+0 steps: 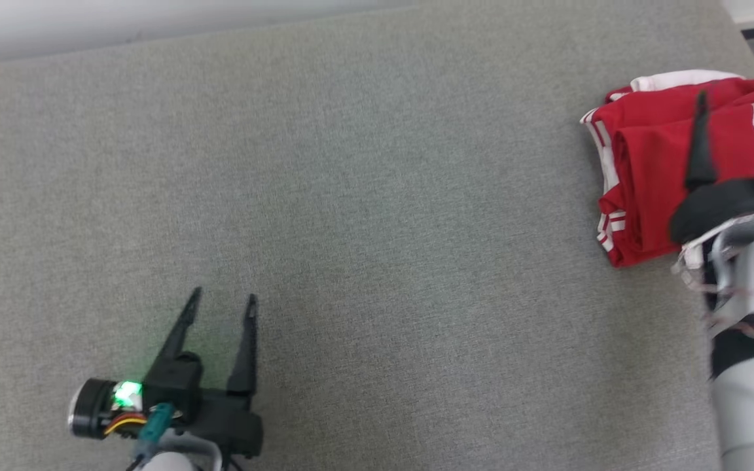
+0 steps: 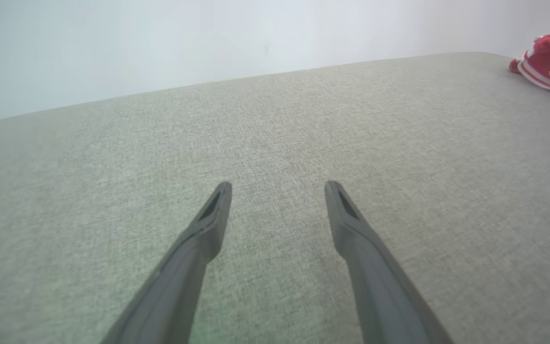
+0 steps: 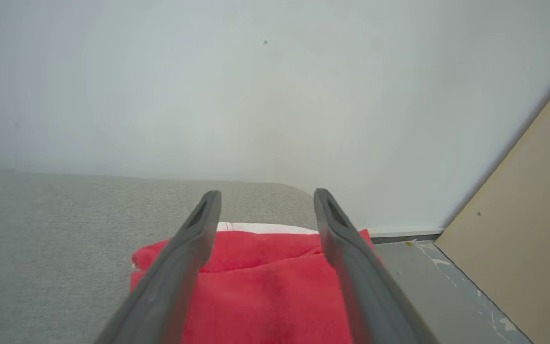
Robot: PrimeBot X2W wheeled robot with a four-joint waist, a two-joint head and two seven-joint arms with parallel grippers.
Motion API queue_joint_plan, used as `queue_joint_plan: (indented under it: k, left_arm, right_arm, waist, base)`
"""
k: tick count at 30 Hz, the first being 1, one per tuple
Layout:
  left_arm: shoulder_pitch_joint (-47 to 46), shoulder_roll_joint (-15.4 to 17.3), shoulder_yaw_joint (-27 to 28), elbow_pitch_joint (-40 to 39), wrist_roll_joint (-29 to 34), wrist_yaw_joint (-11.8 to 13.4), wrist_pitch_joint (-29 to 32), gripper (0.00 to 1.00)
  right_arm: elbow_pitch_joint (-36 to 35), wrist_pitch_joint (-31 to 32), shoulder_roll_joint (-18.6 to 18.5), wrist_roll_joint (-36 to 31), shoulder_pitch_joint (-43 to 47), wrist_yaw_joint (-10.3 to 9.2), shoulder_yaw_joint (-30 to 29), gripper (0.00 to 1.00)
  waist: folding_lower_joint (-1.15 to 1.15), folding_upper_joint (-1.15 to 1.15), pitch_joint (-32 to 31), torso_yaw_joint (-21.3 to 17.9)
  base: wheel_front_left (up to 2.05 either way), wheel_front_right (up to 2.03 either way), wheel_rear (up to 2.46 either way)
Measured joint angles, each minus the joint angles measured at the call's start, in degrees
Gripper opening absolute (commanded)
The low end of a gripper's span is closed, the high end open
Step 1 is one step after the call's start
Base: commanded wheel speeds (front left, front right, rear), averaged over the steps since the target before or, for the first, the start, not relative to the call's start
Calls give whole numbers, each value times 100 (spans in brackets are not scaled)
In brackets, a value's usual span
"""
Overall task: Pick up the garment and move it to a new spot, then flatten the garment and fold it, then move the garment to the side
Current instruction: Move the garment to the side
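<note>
- Head view: the folded garment (image 1: 652,170) lies at the bench's (image 1: 351,196) right edge, set aside, we judge; our right gripper (image 1: 734,95) hangs over it, fingers wide.
- Left wrist view: our left gripper (image 2: 277,184) waits clear, fingers wide, empty.
- Right wrist view: spread fingers frame the garment, gripping nothing.

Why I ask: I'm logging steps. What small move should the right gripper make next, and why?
Probably lift the right gripper straight up and draw it back. Its jaws stand open above the folded red garment, which lies at the right edge of the grey surface, so it seems to hold nothing and the garment looks set aside.
</note>
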Motion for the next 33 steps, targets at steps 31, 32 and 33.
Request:
queue_joint_plan:
  k: [31,32,33]
  left_arm:
    - [912,-221,1415,-80,-253,66,0,100]
    - [959,-221,1419,-90,-253,66,0,100]
    - [994,-226,1427,-94,-253,67,0,100]
  right_arm:
    - [-512,0,939,1380,2118,-1,1585,100]
    - [-568,0,939,1415,2152,-1,1625,100]
    - [-591,0,939,1443,2201,-1,1646,100]
  waist:
    - [-1,0,-1104,758]
    - [-1,0,-1152,771]
    - [-1,-1,-1200,782]
  base:
    - [0,0,0]
    - [0,0,0]
    - [0,0,0]
